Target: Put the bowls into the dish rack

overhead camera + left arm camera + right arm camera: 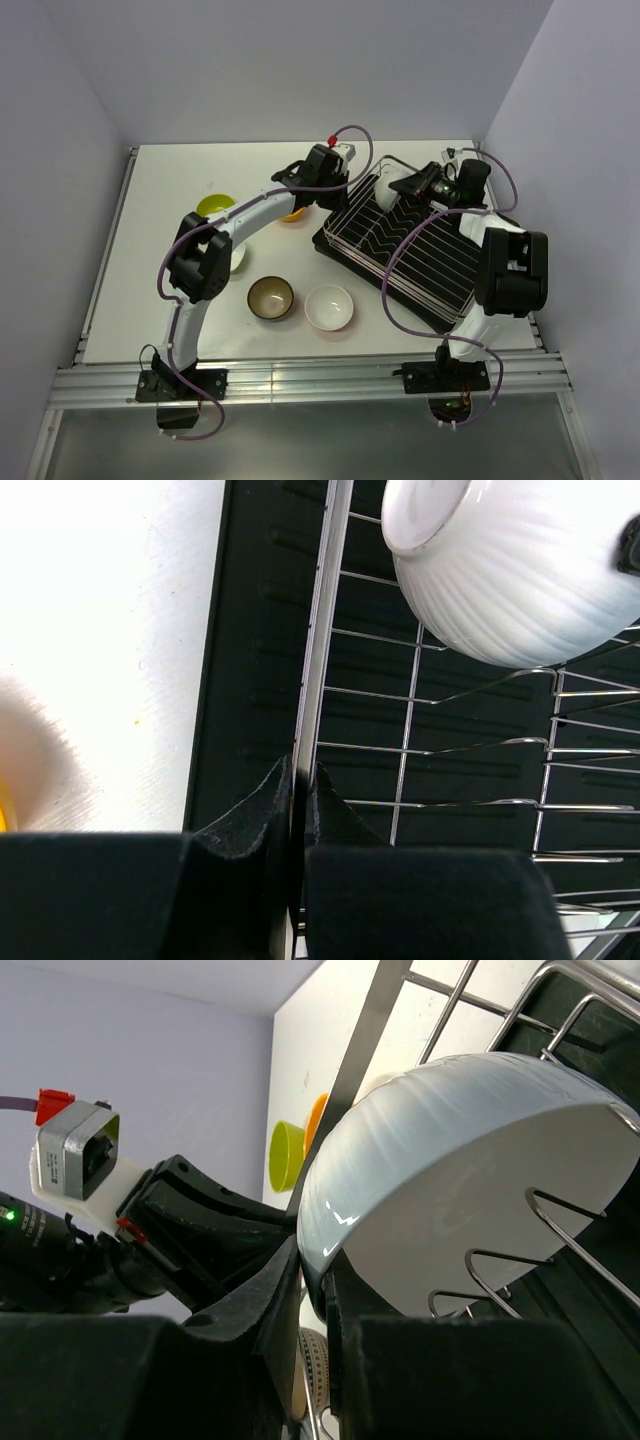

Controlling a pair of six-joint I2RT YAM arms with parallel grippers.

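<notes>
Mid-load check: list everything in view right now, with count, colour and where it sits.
Silver wire dish rack: one, on a black tray, right side of the table.
White ribbed bowl: one, tilted in the rack's far-end dividers.
Plain white bowls: two, one front centre, one partly under the left arm.
Brown bowl: one, brown inside, left of the front white bowl.
Lime green bowl: one, far left.
Orange bowl: one, mostly hidden by the left arm.
White table: one.
Left gripper: black, shut on the rack's rim.
Right gripper: black, shut on the ribbed bowl's rim.
</notes>
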